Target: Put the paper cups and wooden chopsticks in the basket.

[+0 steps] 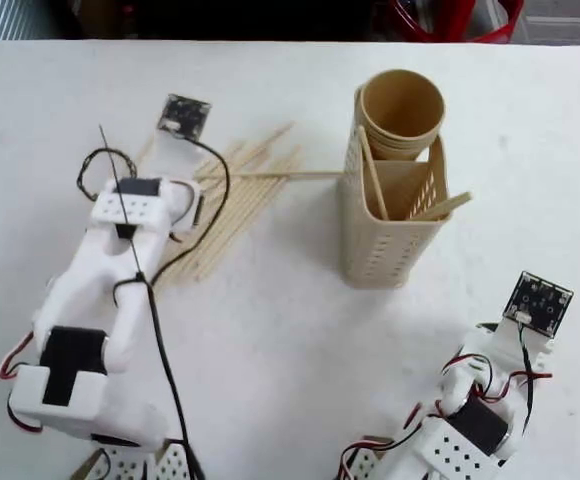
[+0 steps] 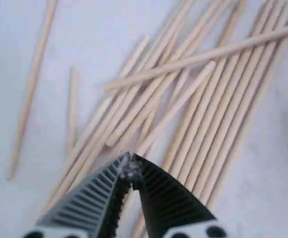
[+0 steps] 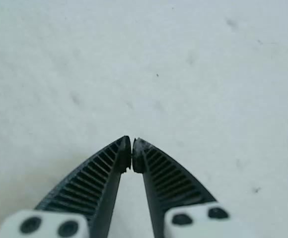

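Chopsticks [image 2: 183,63] lie beneath left gripper [image 2: 131,171].

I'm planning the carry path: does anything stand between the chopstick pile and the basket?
Nothing visible does. Between the loose chopsticks and the basket lies only table, plus one chopstick reaching toward the basket's side. The paper cups sit in its far end.

Stacked paper cups [image 1: 400,110] in the basket [image 1: 390,250], most wooden chopsticks [image 1: 232,205] on the bench [image 1: 290,340].
The tan cups sit mouth up in the far part of the tall tan basket, which has little holes. A few sticks lean in its near part. The others lie in a loose pile beside it, and one reaches the basket wall.
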